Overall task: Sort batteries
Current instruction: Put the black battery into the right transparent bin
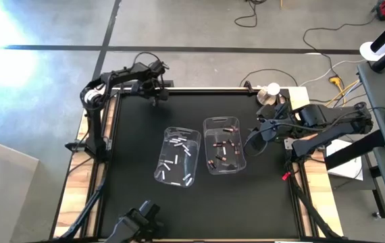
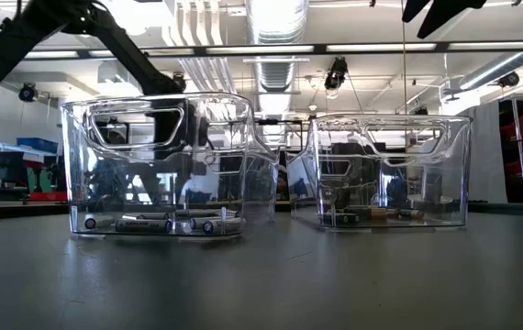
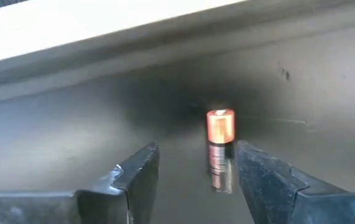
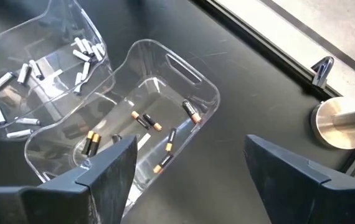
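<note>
A single battery (image 3: pixel 220 140) with a copper end sits on the black mat close to the table's far left edge. My left gripper (image 3: pixel 196 149), also seen in the high view (image 1: pixel 155 94), points down over it, open, one finger on each side and a gap showing to both. In the high view the gripper hides this battery. Two clear bins stand mid-table: the left bin (image 1: pixel 177 156) holds white batteries (image 1: pixel 179 143), the right bin (image 1: pixel 224 145) dark batteries with copper ends (image 4: pixel 146 121). My right gripper (image 1: pixel 252 140) hangs open in the air just right of that bin.
The table's raised far rail (image 3: pixel 165 37) runs close behind the single battery. A round metal stand (image 4: pixel 345 124) sits at the far right corner. A dark mount (image 1: pixel 138 223) stands at the near edge. Bare black mat (image 1: pixel 132 135) lies left of the bins.
</note>
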You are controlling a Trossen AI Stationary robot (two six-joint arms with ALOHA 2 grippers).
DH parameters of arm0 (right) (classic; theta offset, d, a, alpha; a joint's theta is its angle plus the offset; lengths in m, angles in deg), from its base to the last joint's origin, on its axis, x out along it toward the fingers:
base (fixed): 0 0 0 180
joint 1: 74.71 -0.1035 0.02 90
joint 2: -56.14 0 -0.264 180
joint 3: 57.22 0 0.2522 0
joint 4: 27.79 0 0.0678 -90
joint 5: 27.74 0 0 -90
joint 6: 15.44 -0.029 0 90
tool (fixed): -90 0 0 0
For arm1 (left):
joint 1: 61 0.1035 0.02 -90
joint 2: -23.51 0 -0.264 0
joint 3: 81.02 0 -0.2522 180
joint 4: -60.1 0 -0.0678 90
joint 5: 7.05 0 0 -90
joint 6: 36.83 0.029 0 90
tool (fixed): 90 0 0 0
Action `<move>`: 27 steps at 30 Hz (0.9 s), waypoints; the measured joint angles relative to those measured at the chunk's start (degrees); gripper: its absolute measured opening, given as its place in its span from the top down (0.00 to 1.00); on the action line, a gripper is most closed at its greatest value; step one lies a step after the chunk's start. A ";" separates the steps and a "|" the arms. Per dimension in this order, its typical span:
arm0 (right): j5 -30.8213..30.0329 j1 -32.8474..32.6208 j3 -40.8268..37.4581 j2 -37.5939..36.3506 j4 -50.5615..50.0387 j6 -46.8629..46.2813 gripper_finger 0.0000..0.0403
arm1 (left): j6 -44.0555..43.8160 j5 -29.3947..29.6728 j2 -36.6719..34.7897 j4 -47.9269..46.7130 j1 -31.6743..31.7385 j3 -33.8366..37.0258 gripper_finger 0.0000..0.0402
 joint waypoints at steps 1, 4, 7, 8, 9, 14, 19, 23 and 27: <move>0.00 0.00 0.00 0.00 0.01 0.02 0.29 | -0.05 -0.59 0.81 0.16 -0.53 -0.01 0.53; 0.02 0.00 0.00 0.00 0.01 -0.05 0.30 | -0.07 0.15 2.81 0.17 -2.53 -0.33 0.53; 0.09 0.00 0.00 0.00 0.00 -0.62 0.30 | -0.27 1.68 4.06 -0.01 -4.22 -0.42 0.53; 0.15 0.00 0.00 0.00 0.02 -0.95 0.30 | -0.06 2.61 4.24 0.03 -4.87 -0.42 0.53; 0.19 0.00 0.00 0.00 0.00 -1.23 0.29 | 0.48 3.24 4.43 0.23 -5.48 -0.42 0.54; 0.13 0.00 0.00 0.00 0.01 -1.53 0.28 | 1.35 4.90 4.94 1.03 -7.16 -0.35 0.70; 0.15 0.00 1.01 -0.34 -0.24 0.24 0.30 | 1.37 4.62 5.04 2.70 -7.53 -0.15 0.93; -0.05 0.00 4.49 -1.62 -1.14 3.22 0.33 | 2.12 4.59 4.92 3.28 -7.64 -0.37 0.93; -0.81 0.02 7.44 -3.16 -2.52 7.11 0.35 | 6.81 4.70 4.95 1.77 -8.64 -2.63 0.89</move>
